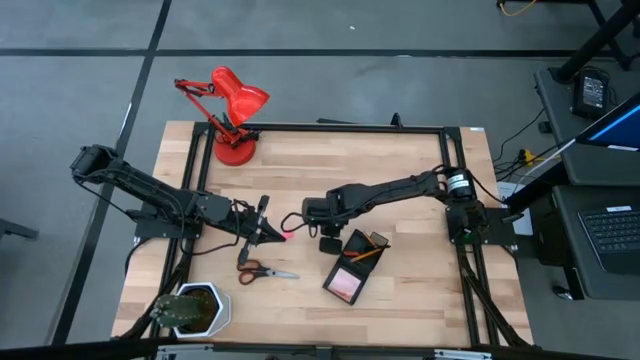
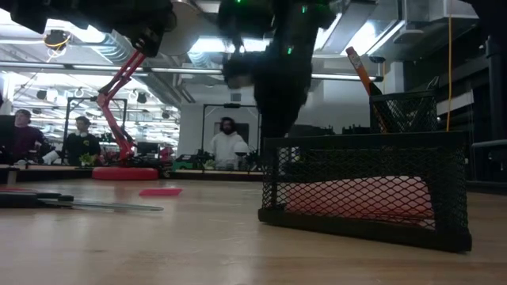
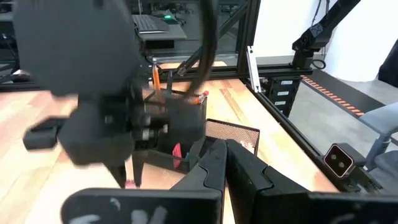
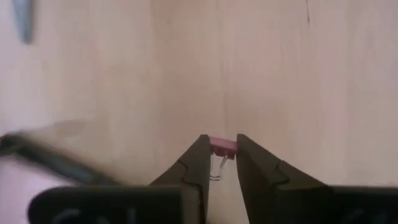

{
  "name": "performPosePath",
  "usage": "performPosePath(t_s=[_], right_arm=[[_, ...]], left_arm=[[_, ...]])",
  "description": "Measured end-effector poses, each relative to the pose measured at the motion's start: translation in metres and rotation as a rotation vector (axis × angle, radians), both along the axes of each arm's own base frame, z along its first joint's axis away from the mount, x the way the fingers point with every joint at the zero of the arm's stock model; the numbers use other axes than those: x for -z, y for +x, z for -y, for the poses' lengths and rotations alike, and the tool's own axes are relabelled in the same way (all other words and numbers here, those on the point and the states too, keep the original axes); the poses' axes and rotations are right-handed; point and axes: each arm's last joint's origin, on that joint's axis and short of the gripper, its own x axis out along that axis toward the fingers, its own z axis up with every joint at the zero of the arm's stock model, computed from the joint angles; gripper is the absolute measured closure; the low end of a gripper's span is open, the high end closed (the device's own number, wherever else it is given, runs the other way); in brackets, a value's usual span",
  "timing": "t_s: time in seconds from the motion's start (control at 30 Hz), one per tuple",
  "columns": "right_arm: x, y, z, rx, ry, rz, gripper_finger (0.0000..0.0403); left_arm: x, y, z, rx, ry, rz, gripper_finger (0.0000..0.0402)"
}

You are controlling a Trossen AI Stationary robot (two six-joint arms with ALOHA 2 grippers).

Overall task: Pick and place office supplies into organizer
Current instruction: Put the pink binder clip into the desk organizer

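My right gripper (image 4: 222,149) stands over the table's middle, pointing down, shut on a small pink clip (image 4: 222,145) with a wire loop. In the high view it (image 1: 306,227) is just left of the organizer (image 1: 350,265). The organizer is a black mesh tray resting on the wood; it holds a pink sticky-note pad (image 1: 345,284) and orange pencils (image 1: 368,250) in its cup. Red-handled scissors (image 1: 262,270) lie flat on the table. A pink piece (image 2: 161,191) lies flat on the wood. My left gripper (image 3: 227,158) waits at centre left, shut on nothing. My right gripper pinches the clip's pink body (image 4: 222,144) between its two fingertips (image 4: 200,152), only at their free ends. The fingers come from above, pointing down. The clip's wire loop (image 4: 217,169) reaches back into the gap between the fingers. The clip is off the wood.
A red desk lamp (image 1: 232,108) stands at the far left edge. A potted plant in a white pot (image 1: 195,308) stands at the near left corner. Bare wood lies at the table's right and along the near edge. People sit in the room beyond (image 2: 228,142).
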Motion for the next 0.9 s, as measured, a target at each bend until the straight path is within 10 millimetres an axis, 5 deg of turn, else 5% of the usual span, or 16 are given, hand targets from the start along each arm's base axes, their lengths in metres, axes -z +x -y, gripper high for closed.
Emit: performPosePath(t_s=[0.53, 0.9], right_arm=[[-0.067, -0.029, -0.015, -0.031, 0.002, 0.021, 0.0336], [-0.057, -0.041, -0.026, -0.054, -0.004, -0.073, 0.0335]], left_arm=[[0.0, 0.0, 0.0, -0.001, 0.001, -0.003, 0.0396], [0.001, 0.0, 0.0, -0.001, 0.003, -0.007, 0.0396]])
